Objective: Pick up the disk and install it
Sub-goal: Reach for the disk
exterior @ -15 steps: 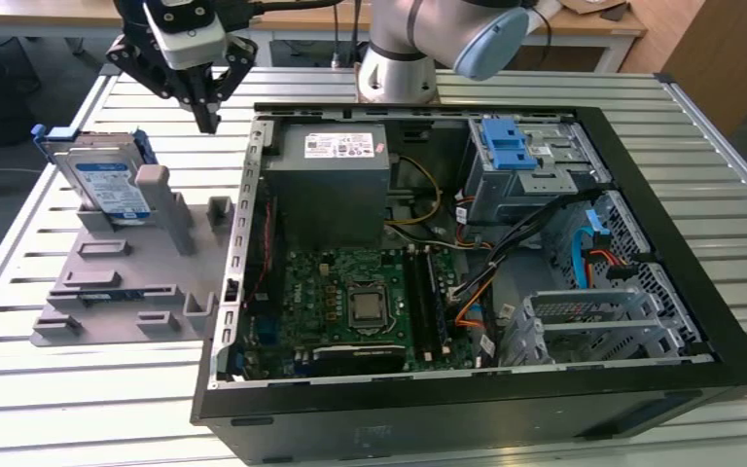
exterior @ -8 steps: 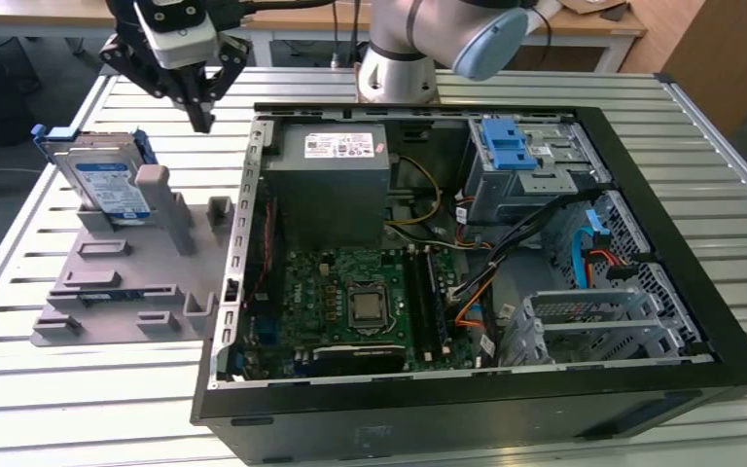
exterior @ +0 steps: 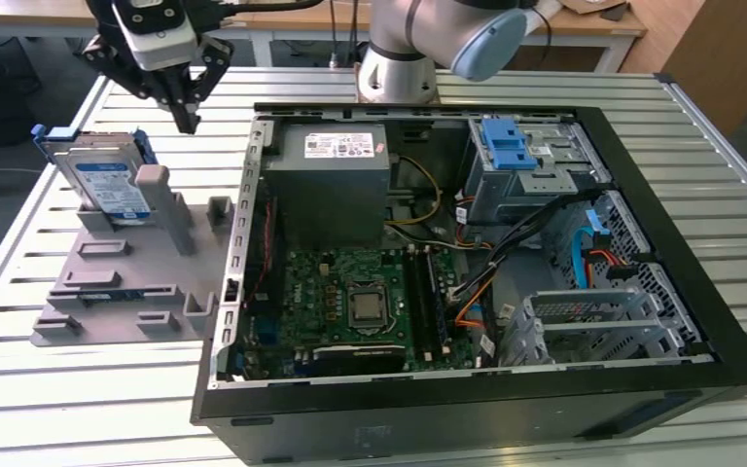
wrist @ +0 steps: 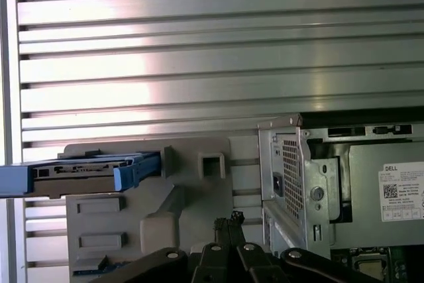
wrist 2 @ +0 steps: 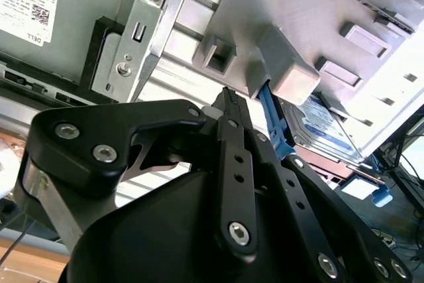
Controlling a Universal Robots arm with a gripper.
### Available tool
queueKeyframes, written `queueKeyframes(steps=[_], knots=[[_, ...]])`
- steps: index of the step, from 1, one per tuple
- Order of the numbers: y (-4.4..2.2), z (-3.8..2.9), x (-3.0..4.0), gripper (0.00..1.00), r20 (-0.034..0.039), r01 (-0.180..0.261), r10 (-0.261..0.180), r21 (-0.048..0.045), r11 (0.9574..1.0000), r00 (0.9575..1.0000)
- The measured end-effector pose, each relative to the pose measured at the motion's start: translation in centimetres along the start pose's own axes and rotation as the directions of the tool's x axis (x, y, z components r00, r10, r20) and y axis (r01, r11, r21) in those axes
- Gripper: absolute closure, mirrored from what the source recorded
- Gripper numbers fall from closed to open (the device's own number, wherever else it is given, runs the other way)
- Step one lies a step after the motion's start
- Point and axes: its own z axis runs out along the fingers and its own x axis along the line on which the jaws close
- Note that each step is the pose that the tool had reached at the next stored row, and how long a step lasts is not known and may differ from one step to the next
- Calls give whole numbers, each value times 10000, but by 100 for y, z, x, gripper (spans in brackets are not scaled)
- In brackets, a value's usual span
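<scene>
My pincer [exterior: 190,122] hangs above the desk [exterior: 88,409], just outside the open computer case [exterior: 237,292], off the corner where the power supply [exterior: 335,185] sits. Its fingers are together and hold nothing; in both wrist views the tips [wrist: 229,220] meet in a narrow point.

The disk [exterior: 104,180] is outside the case too, farther from it than my pincer is. It stands on edge in a grey stand [exterior: 127,282] on the desk, with its blue carrier bracket around it. In the first wrist view I see it edge-on [wrist: 93,173], apart from my fingertips.

I judge this to be the approach before pick-up: the disk is not yet gripped, and the drive cage [exterior: 516,156] with the blue latch, inside the case beyond the power supply, looks unfilled. A grip would call for parting the fingers and lining them up over the disk's upper edge, clear of the stand's posts.

As for writing, the disk bears a blue-and-white label. The power supply carries a white sticker with small print and a square code; I leave the print unread.
</scene>
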Motion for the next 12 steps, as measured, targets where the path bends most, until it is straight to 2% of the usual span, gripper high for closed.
queueKeyframes(steps=[12], knots=[[51, 12, 262, 89, -36, -2, 2, 3, 10000, 10000]])
